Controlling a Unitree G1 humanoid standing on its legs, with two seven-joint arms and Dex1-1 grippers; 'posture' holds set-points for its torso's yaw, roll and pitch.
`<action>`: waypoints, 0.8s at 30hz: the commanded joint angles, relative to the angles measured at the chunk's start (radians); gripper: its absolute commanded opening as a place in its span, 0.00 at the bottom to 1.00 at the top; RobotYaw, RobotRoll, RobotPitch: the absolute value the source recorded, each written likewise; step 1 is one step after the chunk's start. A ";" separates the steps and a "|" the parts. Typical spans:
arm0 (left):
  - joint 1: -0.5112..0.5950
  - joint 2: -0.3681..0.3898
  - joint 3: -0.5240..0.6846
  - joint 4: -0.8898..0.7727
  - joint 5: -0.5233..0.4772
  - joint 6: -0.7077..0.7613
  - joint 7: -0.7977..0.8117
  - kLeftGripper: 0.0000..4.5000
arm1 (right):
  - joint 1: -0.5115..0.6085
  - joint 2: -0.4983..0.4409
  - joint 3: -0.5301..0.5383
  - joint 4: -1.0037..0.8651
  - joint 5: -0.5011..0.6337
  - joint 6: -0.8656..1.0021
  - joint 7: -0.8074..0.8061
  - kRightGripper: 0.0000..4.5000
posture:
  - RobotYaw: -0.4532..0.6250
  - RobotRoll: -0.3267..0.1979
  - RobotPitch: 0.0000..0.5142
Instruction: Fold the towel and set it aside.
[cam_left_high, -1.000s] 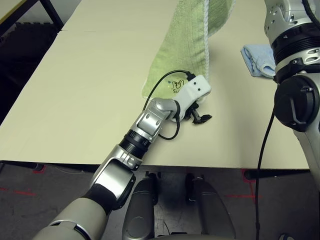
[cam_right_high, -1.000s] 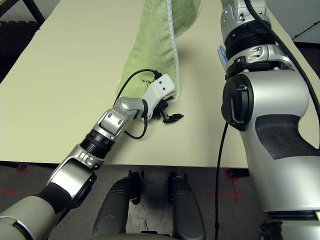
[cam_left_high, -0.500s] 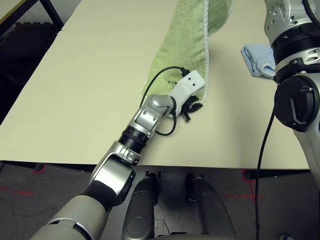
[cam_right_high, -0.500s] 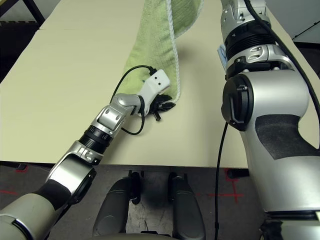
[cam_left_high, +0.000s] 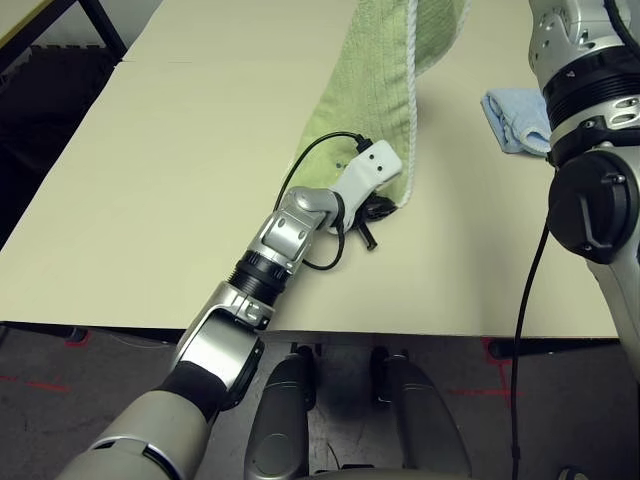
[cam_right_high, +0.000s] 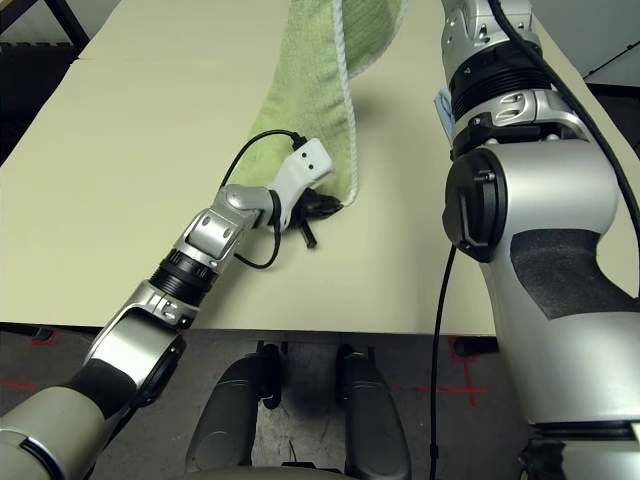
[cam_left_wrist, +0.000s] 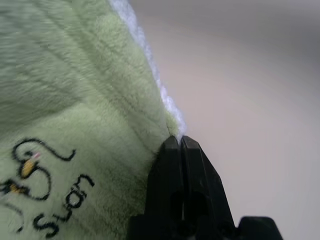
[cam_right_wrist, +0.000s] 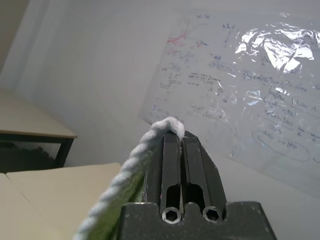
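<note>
The light green towel (cam_left_high: 375, 80) hangs down from above the head views, and its lower end rests on the table. My left gripper (cam_left_high: 381, 208) is at the towel's lower right corner. In the left wrist view its fingers (cam_left_wrist: 170, 160) are pressed together on the white-edged corner of the towel (cam_left_wrist: 75, 100), beside the dark "Swan" embroidery (cam_left_wrist: 47, 200). My right gripper (cam_right_wrist: 179, 142) is held high and is shut on the towel's white edging (cam_right_wrist: 150, 137), which runs over its fingertips.
A small light blue folded cloth (cam_left_high: 513, 120) lies on the table to the right of the towel, next to my right arm (cam_left_high: 590, 150). The beige table (cam_left_high: 160, 190) is bare to the left, and its front edge runs just below my left forearm.
My left gripper has shifted slightly left at the towel's lower corner, and its fingers have shut there. The right arm has held still.
</note>
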 joint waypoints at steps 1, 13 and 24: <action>0.076 0.111 0.093 -0.219 -0.067 0.105 -0.029 0.00 | 0.057 -0.039 -0.002 0.000 -0.011 0.005 -0.011 0.00 | 0.50 0.62 0.46; 0.073 0.396 0.387 -0.370 -0.166 0.239 0.045 0.00 | 0.258 -0.124 -0.031 -0.036 0.035 0.035 0.066 0.00 | 0.53 0.62 0.50; -0.098 0.568 0.581 -0.081 -0.241 0.226 0.104 0.00 | 0.339 -0.219 -0.213 -0.029 0.238 0.156 0.234 0.00 | 0.52 0.62 0.53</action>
